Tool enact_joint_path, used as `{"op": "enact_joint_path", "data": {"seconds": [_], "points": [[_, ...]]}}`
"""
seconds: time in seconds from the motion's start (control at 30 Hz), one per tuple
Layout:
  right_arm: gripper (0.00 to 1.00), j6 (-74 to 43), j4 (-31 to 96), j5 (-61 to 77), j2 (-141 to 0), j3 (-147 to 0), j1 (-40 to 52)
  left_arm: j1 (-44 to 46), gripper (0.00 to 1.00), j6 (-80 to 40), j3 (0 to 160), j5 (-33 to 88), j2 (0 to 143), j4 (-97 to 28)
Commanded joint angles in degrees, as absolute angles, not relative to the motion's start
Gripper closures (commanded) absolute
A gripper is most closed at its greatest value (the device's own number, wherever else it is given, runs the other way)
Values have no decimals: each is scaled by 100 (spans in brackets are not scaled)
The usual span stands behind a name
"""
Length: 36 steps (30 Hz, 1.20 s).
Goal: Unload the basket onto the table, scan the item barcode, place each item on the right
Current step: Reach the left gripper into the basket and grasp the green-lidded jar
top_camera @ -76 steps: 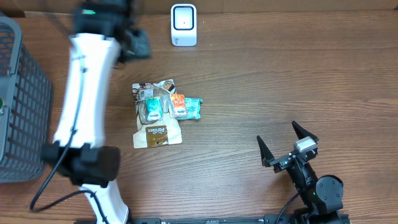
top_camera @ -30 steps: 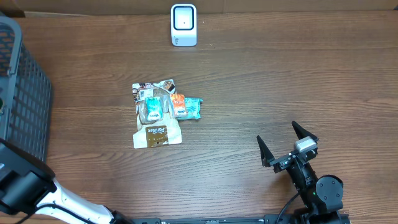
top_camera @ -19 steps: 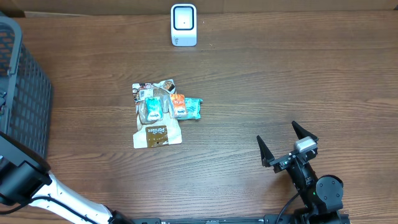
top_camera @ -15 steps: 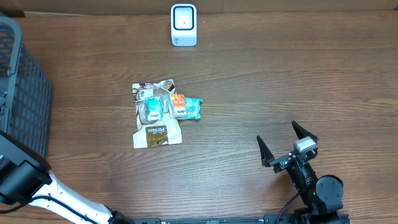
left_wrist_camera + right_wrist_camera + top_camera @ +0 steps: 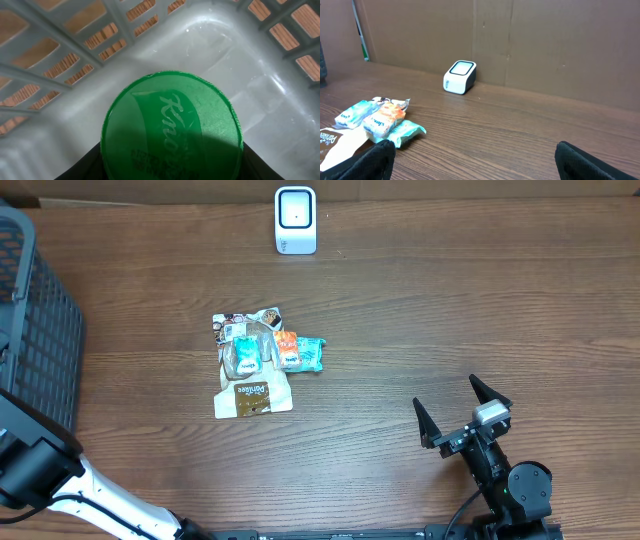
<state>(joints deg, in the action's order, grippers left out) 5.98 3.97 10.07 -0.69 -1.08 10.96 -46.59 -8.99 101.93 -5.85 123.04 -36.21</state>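
Moved since the earlier overhead view: my left arm, then stretched up the table, now sits folded at the near left corner beside the dark grey plastic mesh basket.

Item: round green plastic lid with pale script lettering, on a container lying inside that basket, directly under my left gripper. Its dark fingers flank the lid's lower edge. I cannot tell whether they already pinch it or merely bracket it.

Right gripper: spread wide, empty, parked at the near right of the table.

Scanner: white box-shaped barcode scanner at the far edge, well apart from the basket.

Also present: heap of small snack packets mid-table, untouched.

Progress, as I judge it: early. Nothing has been lifted or presented, so carry and scan both remain.

Not visible: the container's body, any barcode, and my left gripper from overhead.
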Motion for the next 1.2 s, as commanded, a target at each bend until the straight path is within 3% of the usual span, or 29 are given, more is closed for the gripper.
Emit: {"op": "enact_joint_path", "data": {"seconds": [0.0, 0.23, 0.9, 1.17], "points": [[0, 578, 368, 972, -16, -45, 1085, -4633, 59, -910, 10217, -593, 11528, -3564], [0, 578, 368, 972, -16, -45, 1085, -4598, 71, -956, 10217, -589, 10759, -3802], [0, 578, 368, 972, -16, -45, 1085, -4386, 68, -1295, 10217, 97, 8578, -3957], [0, 578, 370, 972, -16, -45, 1085, -3096, 66, -1334, 10217, 156, 7443, -4460]]}}
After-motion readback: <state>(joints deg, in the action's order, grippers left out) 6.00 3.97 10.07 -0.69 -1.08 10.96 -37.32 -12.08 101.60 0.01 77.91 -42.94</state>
